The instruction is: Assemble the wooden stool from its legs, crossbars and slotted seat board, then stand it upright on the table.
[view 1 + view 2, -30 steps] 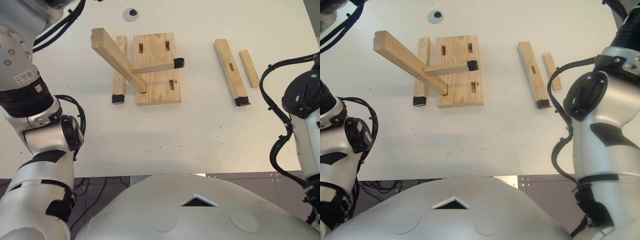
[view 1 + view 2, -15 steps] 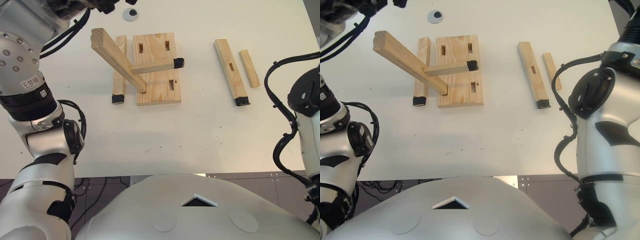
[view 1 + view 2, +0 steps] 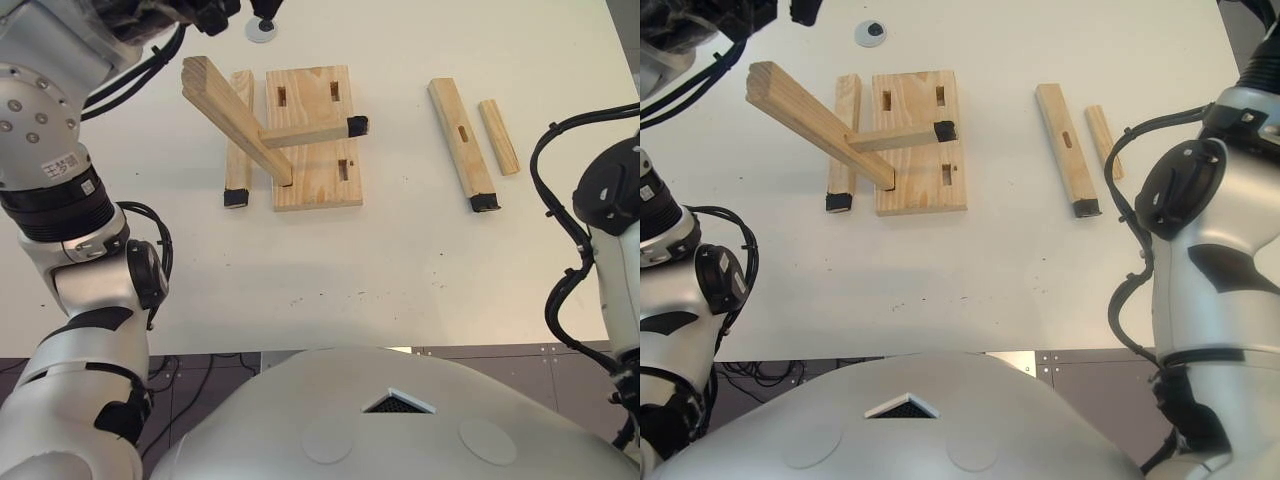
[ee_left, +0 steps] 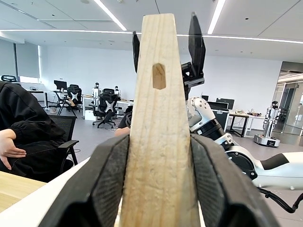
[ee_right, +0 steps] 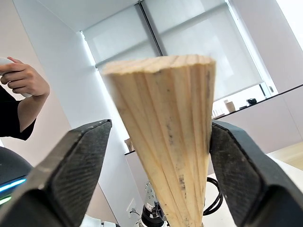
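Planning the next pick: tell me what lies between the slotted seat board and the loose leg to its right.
Nothing: between the slotted seat board and the loose leg only bare table shows, as the left eye view makes plain.

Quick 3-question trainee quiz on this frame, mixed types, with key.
1. True or false: the board lies flat on the table.
2. How many loose wooden pieces lie on the table to the right of the board?
3. The left jaws hold: A a slotted bar; B nothing; C the board.
Key: 1 true. 2 two, a leg and a crossbar. 3 A.
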You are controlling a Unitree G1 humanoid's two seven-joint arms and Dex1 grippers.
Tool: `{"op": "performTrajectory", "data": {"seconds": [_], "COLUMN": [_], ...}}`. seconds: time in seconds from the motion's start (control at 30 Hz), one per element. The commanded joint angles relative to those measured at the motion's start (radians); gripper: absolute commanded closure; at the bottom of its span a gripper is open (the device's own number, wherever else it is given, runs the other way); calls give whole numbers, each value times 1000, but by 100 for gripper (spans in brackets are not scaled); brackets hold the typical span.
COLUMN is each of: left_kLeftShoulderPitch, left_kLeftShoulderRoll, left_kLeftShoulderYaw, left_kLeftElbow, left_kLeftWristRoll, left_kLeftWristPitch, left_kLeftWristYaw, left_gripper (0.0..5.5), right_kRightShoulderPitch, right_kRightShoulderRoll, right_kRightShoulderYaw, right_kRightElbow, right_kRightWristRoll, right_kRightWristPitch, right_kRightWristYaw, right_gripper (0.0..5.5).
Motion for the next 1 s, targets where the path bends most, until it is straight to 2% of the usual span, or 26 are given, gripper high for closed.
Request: {"op": "performTrajectory", "data": {"seconds": [0.03,0.2,0.4,0.43,0.53,0.77,1.0], "left_kLeftShoulderPitch": [1,4,1,-3,-16,-59,-57], "left_kLeftShoulderRoll": [15,15,13,12,13,9,-7], "left_kLeftShoulderYaw": [-3,-2,-1,0,10,100,108], "left_kLeftElbow": [9,13,24,30,52,158,187], "left_kLeftWristRoll": [-3,-3,31,40,66,94,132], "left_kLeftWristPitch": [16,15,-16,-25,-56,-126,-157], "left_kLeftWristYaw": [-3,-4,-5,-5,0,78,156], "left_gripper": [351,351,351,315,263,170,164], "right_kRightShoulderPitch": [1,10,30,28,10,2,198], "right_kRightShoulderRoll": [-11,-9,3,4,-5,-92,-80], "right_kRightShoulderYaw": [4,12,9,8,14,83,232], "right_kRightElbow": [6,-6,-51,-52,-27,42,13], "right_kRightWristRoll": [-6,-9,-13,-20,-70,-245,-411], "right_kRightWristPitch": [-6,-2,-19,-32,-109,-302,-448], "right_kRightWristYaw": [1,3,-14,-21,-37,55,172], "right_gripper": [241,326,327,328,329,332,333]}}
